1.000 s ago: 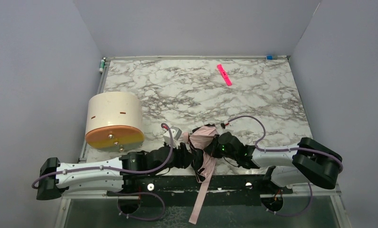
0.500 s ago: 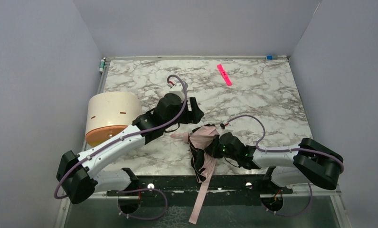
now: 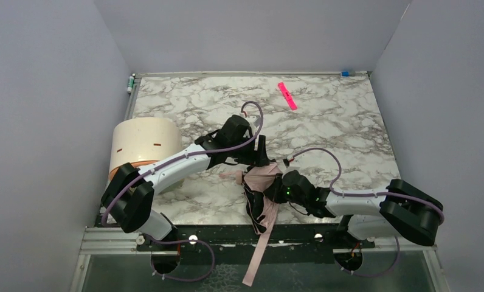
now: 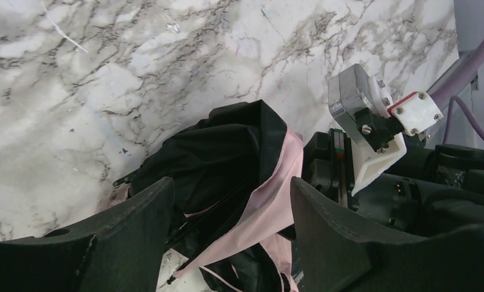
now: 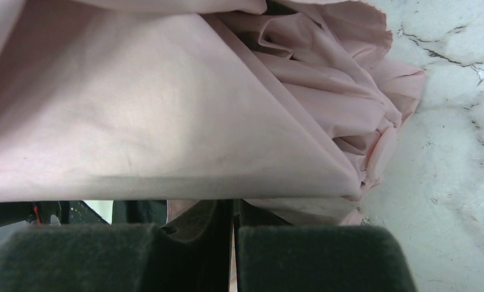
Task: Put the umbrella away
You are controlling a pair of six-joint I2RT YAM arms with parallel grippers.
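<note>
I find the umbrella lying collapsed but not bundled at the near middle of the table, just ahead of the arm bases. Its pale pink fabric is outermost, the black lining spills open on its left side, and its strap hangs over the table's near edge. The right tool is closed narrow on a fold of the pink fabric; its wrist view shows cloth pinched between the pads. The left tool stands wide above the canopy with 1 finger to each side of the black-and-pink folds, and as far as I can tell it touches nothing. A short pink stub protrudes from the bundle toward the left. A cream cylinder lies well apart on the left. In my assessment the article is light, and the fabric is limp and fairly slick, so it should slump, slide and trail when lifted by cloth alone. The thin shaft and ribs inside are the only stiff members and look easy to bend. I would take hold across the gathered middle, where cloth wraps the shaft, or at the stub end, and not on a loose flap.
</note>
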